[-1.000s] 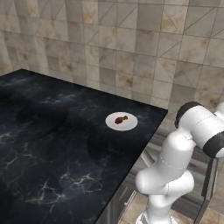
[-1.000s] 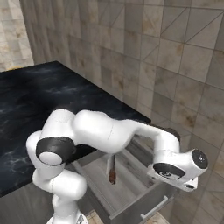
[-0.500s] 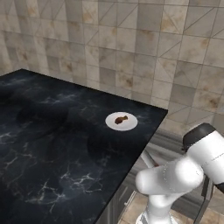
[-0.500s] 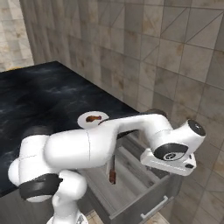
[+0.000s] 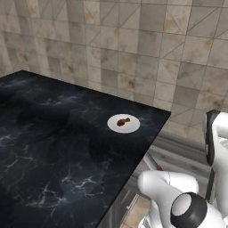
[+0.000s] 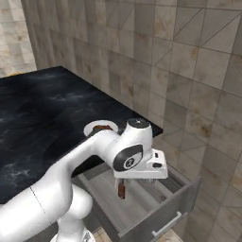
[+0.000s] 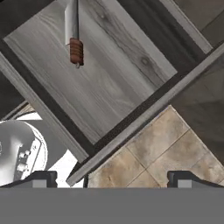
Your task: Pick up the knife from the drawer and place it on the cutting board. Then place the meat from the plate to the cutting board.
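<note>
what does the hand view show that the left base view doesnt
Hand view alone: the knife lying on the floor of the open drawer, brown ribbed handle toward the drawer front. The gripper's fingertips are spread wide, holding nothing.

Left base view alone: the meat on the white plate, near the corner of the black counter.

Both: grey cabinet wood, tan floor tiles and parts of the white arm.
</note>
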